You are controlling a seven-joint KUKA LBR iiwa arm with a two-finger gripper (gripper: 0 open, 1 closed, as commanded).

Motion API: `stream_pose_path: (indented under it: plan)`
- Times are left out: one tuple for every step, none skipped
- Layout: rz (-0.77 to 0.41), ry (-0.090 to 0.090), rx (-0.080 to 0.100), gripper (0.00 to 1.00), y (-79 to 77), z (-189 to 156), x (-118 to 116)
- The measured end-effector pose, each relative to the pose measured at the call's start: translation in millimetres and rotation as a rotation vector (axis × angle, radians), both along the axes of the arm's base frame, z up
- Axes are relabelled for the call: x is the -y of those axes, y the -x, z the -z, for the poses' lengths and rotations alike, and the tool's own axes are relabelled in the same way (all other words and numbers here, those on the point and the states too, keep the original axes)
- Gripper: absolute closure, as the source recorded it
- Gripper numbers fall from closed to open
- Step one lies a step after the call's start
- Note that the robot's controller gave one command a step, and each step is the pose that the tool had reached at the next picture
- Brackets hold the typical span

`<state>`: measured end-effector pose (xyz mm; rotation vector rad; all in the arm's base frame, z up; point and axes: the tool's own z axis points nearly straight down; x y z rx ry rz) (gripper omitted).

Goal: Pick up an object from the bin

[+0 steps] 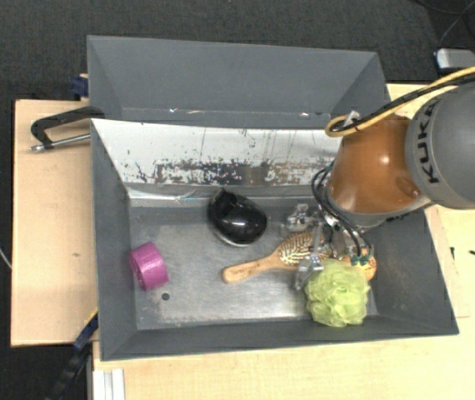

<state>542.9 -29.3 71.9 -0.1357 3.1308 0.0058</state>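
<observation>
Hand (317, 247) sits low on the bristled head of the wooden hairbrush (258, 267), green bath pouf (337, 295) just beside; its grip I cannot tell, and nothing looks lifted yet.

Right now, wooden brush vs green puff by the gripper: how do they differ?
Shape: the wooden brush is long and slim, handle pointing to the view's left; the green puff is a round frilly ball. Colour: brush pale wood, puff yellow-green. Place: the brush's head lies by the gripper; the puff sits in the near right corner of the bin. Both rest on its floor, close together.
</observation>
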Motion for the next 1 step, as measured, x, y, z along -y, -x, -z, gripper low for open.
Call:
stream_pose_path:
  plan:
    - [-0.047,0.005,0.001,0.0,6.2,-1.0,-20.4]
